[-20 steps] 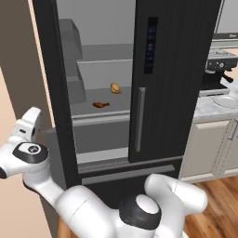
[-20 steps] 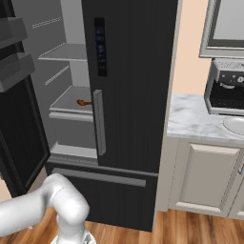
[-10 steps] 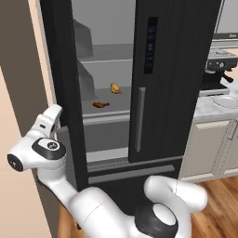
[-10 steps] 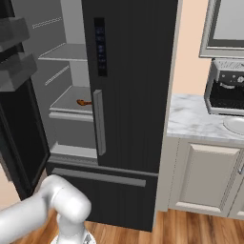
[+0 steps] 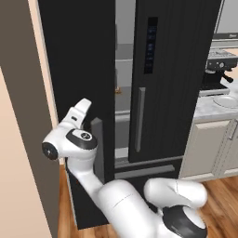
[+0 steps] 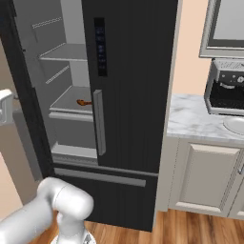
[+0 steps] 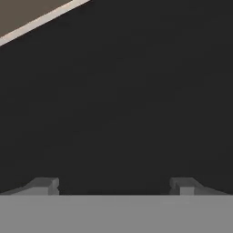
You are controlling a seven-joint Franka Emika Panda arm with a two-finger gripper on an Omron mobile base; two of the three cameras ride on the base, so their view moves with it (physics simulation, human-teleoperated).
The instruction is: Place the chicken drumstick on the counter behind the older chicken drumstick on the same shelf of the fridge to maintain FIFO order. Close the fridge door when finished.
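Gripper (image 7: pixel 113 185), fingers spread and empty, presses the fridge door (image 5: pixel 76 69) — now swung only partway shut, leaving the shelf (image 6: pixel 71 102) in plain view; closing is still under way.

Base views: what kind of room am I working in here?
A home kitchen, by the look of it: a black French-door fridge, a marble counter over beige cabinets, and a coffee machine.

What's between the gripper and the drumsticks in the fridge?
The fridge's black left door; the gripper faces its outside, fingers apart, in the hand view. A drumstick lies on the shelf inside.
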